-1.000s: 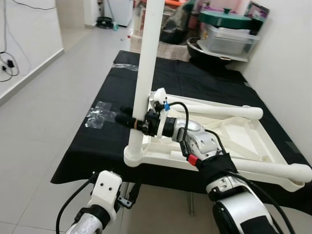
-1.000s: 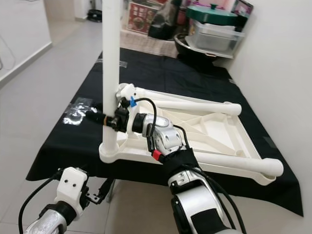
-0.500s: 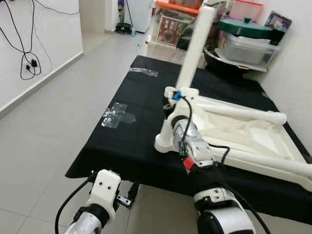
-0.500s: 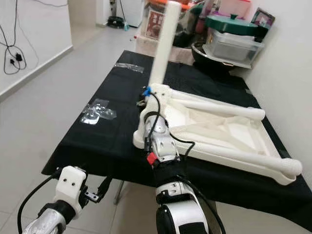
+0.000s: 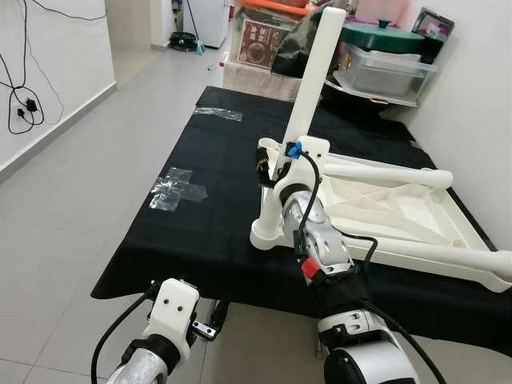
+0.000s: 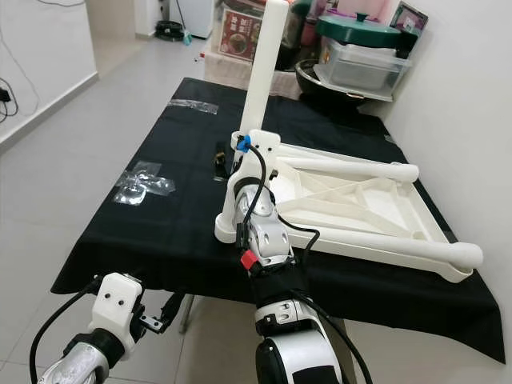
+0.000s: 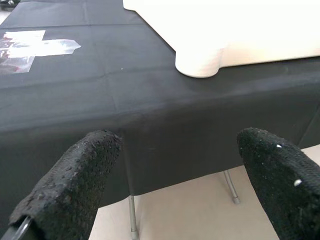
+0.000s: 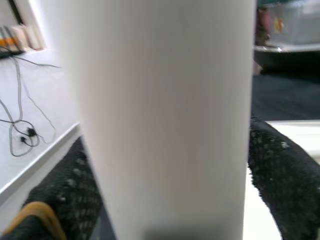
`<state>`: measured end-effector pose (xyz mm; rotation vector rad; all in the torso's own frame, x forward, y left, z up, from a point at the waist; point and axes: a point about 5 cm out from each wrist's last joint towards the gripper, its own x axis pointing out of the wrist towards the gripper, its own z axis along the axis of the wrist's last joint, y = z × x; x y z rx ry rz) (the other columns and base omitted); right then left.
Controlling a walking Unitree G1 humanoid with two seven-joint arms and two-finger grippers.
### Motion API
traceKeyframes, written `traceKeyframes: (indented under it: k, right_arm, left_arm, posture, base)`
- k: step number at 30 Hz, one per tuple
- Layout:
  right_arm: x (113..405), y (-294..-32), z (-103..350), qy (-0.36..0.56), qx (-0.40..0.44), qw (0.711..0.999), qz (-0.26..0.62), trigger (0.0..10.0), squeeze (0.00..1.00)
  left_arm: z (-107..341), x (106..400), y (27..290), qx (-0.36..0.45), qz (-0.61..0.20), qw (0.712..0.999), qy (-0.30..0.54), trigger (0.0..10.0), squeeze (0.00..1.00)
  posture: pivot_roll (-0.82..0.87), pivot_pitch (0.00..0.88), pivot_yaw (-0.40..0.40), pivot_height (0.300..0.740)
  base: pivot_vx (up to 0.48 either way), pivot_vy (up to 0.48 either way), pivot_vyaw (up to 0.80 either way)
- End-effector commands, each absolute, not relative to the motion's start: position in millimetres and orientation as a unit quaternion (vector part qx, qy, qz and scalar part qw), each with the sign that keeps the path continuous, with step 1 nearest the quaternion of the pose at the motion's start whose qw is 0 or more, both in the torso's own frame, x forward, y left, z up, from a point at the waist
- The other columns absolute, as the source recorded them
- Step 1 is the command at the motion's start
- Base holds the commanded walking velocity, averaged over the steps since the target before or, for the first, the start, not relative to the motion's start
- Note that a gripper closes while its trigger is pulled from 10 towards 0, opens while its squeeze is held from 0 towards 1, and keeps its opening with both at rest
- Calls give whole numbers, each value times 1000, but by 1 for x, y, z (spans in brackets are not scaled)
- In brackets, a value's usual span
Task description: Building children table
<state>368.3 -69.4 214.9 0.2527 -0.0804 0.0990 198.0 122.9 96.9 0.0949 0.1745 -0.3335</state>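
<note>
- A second ago the white plastic table leg (image 5: 314,76) stood straight up in its corner socket, with the right gripper (image 5: 270,164) reaching in from the side. Now the leg leans toward the far right of the black-covered desk (image 5: 210,180), and the right arm reaches straight forward to it.
- The camera has also swung slightly, so the whole scene sits a little differently in the head views.
- The right gripper is open around the lower part of the leg. In the right wrist view its black fingers (image 8: 282,167) sit on either side of the white tube.
- The upturned white plastic children's table top (image 5: 384,216) lies underside up on the right half of the desk, its near-left corner socket holding the leg's foot.
- Two more white legs lie flat along the top, one (image 5: 376,173) at its far edge and one (image 5: 436,258) at its near edge.
- The top's underside shows moulded ribs.
- The left gripper (image 7: 170,185) hangs low before the desk's near edge, its fingers spread wide with nothing between them.
- Clear crumpled tape patches (image 5: 177,189) are stuck on the desk's left part.
</note>
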Motion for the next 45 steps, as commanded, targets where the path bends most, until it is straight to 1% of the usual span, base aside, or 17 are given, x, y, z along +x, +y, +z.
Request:
traceKeyframes:
  k: [1, 4, 6, 9, 12, 17, 18, 20, 21, 22, 25, 33, 45]
  right_arm:
    - [351, -63, 180, 0, 138, 988, 69, 10000, 0]
    - [347, -68, 176, -9, 114, 990, 84, 10000, 0]
    - [336, -79, 162, -16, 75, 991, 106, 10000, 0]
    - [331, -85, 156, -17, 64, 991, 112, 10000, 0]
    - [312, -105, 139, -14, 48, 993, 104, 10000, 0]
    - [306, -109, 136, -12, 39, 994, 101, 10000, 0]
    - [292, -119, 130, -7, 19, 995, 93, 10000, 0]
    - [292, -119, 130, -7, 19, 995, 93, 10000, 0]
    - [285, -123, 127, -7, 1, 996, 92, 10000, 0]
    - [285, -123, 127, -7, 1, 996, 92, 10000, 0]
    - [267, -135, 116, 9, -5, 998, 66, 10000, 0]
    - [261, -135, 112, 18, -3, 998, 59, 10000, 0]
    - [263, -132, 101, 45, -1, 997, 60, 10000, 0]
  left_arm:
    - [95, 198, 121, 44, -167, 981, 90, 10000, 0]
    - [94, 199, 121, 44, -166, 981, 90, 10000, 0]
    - [94, 200, 122, 42, -165, 981, 92, 10000, 0]
    - [93, 201, 122, 42, -164, 981, 92, 10000, 0]
    - [92, 202, 124, 44, -162, 982, 93, 10000, 0]
    - [92, 203, 125, 44, -161, 982, 93, 10000, 0]
    - [92, 204, 126, 48, -158, 982, 93, 10000, 0]
    - [92, 204, 126, 48, -158, 982, 93, 10000, 0]
    - [91, 204, 127, 50, -156, 982, 92, 10000, 0]
    - [91, 204, 127, 50, -156, 982, 92, 10000, 0]
    - [90, 206, 130, 61, -143, 984, 88, 10000, 0]
    - [87, 208, 132, 81, -141, 983, 85, 10000, 0]
    - [80, 211, 132, 80, -147, 982, 89, 10000, 0]
  posture:
    - [130, 13, -174, 740]
    - [125, 9, -170, 740]
    - [123, 7, -170, 740]
    - [123, 4, -169, 740]
    - [120, 0, -165, 740]
    - [115, 0, -163, 740]
    - [112, 0, -163, 740]
    - [112, 0, -163, 740]
    - [111, 0, -166, 740]
    - [111, 0, -166, 740]
    - [119, 0, -169, 740]
    - [115, 0, -164, 740]
    - [119, 0, -163, 740]
  base:
    - [0, 0, 0]
    - [0, 0, 0]
    - [0, 0, 0]
    - [0, 0, 0]
    - [0, 0, 0]
    - [0, 0, 0]
    - [0, 0, 0]
    - [0, 0, 0]
    - [0, 0, 0]
    - [0, 0, 0]
    - [0, 0, 0]
    - [0, 0, 0]
    - [42, -407, 0]
